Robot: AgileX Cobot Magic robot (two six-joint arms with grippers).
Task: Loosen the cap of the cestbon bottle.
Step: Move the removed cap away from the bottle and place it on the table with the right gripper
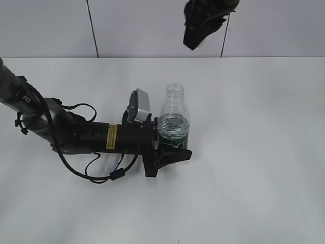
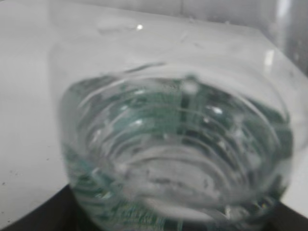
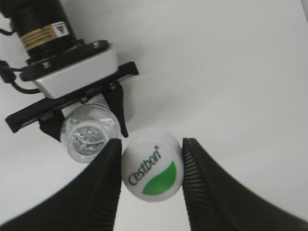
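Note:
The cestbon bottle stands upright on the white table, clear and ribbed, with its mouth bare. My left gripper is shut on its lower half from the left. In the left wrist view the bottle fills the frame, blurred. From above, the bottle's open mouth shows between the left gripper's fingers. The white cap, with green patch and lettering, is off the bottle and sits pinched between the pads of my right gripper, above and beside the mouth. My right gripper hangs high at the back.
The left arm with its cables lies low across the left of the table. A white wall with dark seams closes the back.

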